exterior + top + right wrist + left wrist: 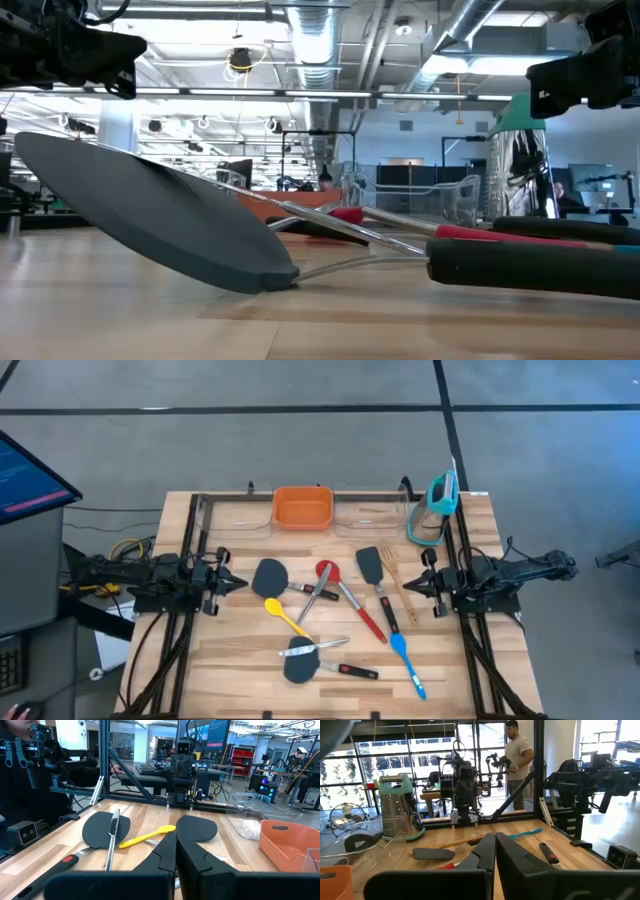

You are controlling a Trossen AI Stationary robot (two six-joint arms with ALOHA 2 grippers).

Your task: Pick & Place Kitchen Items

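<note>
The kitchen items lie scattered on the wooden table between my arms. Among them are a round black spatula (270, 576), a red spoon (326, 571), a black slotted spatula (369, 564), a wooden fork (397, 588), a yellow spoon (284, 616), a blue spoon (405, 657) and a metal knife (314, 648) across another black spatula (299, 669). My left gripper (240, 582) (495, 839) hovers shut at the table's left side, touching nothing. My right gripper (412, 586) (176, 836) hovers shut at the right side, just beyond the fork, also touching nothing.
An orange bin (302, 507) stands at the far edge between two clear plastic bins (234, 512) (372, 510). A teal-framed metal grater (438, 506) stands at the far right corner. A person (517, 760) stands in the room beyond the table's right side.
</note>
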